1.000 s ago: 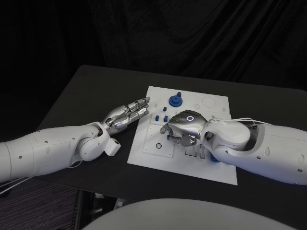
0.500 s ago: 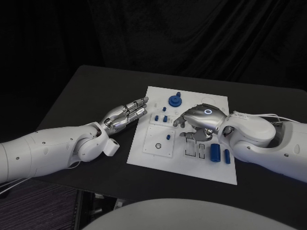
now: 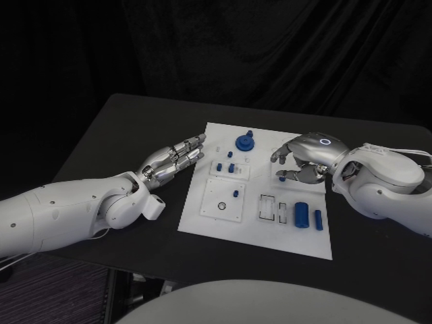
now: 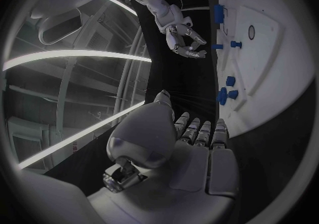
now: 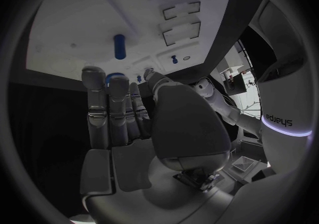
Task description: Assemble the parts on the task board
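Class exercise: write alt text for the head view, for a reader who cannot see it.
A white task board lies on a black table, with small blue parts on it. The robot's right hand hovers over the board's far right, holding nothing visible; its left hand hovers open at the board's left edge.

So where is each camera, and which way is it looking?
Head view: on the robot's head, looking down at the task board; both arms, left hand and right hand show.
Left wrist view: behind the left hand, facing along the board's edge.
Right wrist view: behind the right hand, facing the board.
All share the board.
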`<action>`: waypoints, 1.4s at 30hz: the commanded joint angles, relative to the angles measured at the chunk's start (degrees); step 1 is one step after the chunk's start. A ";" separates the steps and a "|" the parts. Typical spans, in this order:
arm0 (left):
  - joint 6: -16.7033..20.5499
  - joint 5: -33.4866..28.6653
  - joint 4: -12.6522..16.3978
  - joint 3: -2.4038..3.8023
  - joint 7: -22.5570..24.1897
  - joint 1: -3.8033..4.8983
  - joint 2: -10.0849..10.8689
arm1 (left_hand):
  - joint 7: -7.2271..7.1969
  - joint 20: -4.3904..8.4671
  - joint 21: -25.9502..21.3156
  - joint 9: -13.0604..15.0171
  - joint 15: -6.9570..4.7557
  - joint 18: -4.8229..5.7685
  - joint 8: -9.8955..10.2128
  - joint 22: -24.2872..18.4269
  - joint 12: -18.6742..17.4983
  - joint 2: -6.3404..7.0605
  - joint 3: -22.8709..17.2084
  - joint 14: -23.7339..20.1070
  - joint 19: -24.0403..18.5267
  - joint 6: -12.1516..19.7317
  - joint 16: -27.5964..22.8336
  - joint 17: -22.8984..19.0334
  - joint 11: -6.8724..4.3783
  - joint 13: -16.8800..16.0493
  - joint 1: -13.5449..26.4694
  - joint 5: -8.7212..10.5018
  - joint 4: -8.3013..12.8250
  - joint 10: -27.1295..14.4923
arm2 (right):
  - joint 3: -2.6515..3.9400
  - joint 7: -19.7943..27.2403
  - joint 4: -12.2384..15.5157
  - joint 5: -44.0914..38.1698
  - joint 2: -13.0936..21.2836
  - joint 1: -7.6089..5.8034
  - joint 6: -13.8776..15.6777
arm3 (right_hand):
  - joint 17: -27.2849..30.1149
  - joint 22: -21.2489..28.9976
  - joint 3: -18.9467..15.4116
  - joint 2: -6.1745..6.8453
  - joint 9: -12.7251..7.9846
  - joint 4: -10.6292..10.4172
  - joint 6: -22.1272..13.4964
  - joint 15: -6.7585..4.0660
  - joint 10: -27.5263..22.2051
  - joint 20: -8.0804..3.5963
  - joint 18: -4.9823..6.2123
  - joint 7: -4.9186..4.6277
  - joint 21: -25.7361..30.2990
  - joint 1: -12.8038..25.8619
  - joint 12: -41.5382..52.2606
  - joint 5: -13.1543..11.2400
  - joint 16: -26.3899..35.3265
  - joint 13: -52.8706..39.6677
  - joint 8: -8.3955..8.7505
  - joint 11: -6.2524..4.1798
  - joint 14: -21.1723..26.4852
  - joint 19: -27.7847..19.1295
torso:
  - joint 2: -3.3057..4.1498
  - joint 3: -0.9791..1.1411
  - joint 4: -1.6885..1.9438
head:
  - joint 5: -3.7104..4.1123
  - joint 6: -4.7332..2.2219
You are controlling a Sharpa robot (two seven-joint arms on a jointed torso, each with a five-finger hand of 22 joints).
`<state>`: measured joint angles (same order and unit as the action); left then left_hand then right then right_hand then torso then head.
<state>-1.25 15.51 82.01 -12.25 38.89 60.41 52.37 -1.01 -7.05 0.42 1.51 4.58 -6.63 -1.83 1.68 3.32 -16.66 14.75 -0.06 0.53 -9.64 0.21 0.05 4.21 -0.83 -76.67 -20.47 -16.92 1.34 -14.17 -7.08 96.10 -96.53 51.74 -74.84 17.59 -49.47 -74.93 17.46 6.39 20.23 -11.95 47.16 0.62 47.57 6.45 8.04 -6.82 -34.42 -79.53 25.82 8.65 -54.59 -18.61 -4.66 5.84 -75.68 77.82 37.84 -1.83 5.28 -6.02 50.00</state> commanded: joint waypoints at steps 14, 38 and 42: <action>0.48 -7.19 -2.47 0.12 6.78 1.36 -5.40 | 0.41 0.68 0.00 0.12 -0.61 0.21 -0.48 -0.10 0.57 -0.11 -0.41 0.06 -0.06 -1.00 -0.21 -0.05 0.18 -0.12 0.52 -0.46 0.11 0.38 | -0.01 -5.14 -5.25 4.61 2.89 0.44 -1.42 | -0.91 -4.40 -3.44 -0.20 -2.88 -2.75 1.59 0.66 -3.08 0.38 -0.18 0.99 -1.58 0.89 -4.36 -2.37 -1.70 4.57 0.64 0.60 -1.48 1.71 | -4.88 0.95 -1.70 | -0.85 0.00; 2.86 -7.53 -1.17 0.11 9.80 0.98 -3.11 | 0.21 -0.19 0.05 0.28 -0.76 -0.75 -0.74 0.02 1.38 0.29 -1.47 0.06 0.00 -2.38 -0.21 -0.05 -0.08 -0.27 -1.62 -3.18 0.18 0.77 | -0.01 -1.94 -6.42 4.64 1.53 1.34 0.11 | -1.11 -4.74 -4.70 -0.10 -8.03 -1.76 -3.35 0.77 0.75 0.52 -0.35 -0.35 -2.99 -3.17 -5.01 -0.54 -2.44 7.61 0.96 0.59 -2.07 2.50 | -8.10 2.70 -0.17 | 2.39 0.00; 2.79 -7.53 -1.33 0.11 10.17 0.95 -2.99 | 0.07 -0.35 0.07 0.25 -0.71 -0.86 -0.71 0.07 1.35 0.23 -1.50 0.06 0.02 -2.31 -0.21 -0.05 -0.08 -0.26 -1.87 -3.55 0.15 0.75 | -0.01 -1.54 -7.09 4.64 0.48 1.39 -0.17 | -1.05 -4.72 -4.73 -0.06 -8.18 -1.73 -3.36 0.75 0.90 0.51 -0.33 -0.52 -2.87 -3.29 -5.10 -0.60 -2.40 7.73 0.91 0.58 -2.06 2.49 | -7.24 2.61 -0.54 | 2.59 0.00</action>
<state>0.80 8.65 80.58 -12.21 38.90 61.41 49.44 -0.80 -6.98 0.42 1.72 3.98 -6.63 -2.21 1.69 4.38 -16.42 13.46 -0.08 0.44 -11.69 0.21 0.10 4.12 -1.03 -78.03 -23.85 -16.75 1.86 -14.19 -9.38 89.14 -91.81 52.26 -73.62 17.04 -50.54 -74.91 12.71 6.47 12.10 -13.98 43.97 1.44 48.03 6.97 8.04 -7.31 -37.27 -82.18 21.04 7.96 -56.77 -10.94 -3.83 6.44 -77.50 79.96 30.01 0.83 4.97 -3.51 50.00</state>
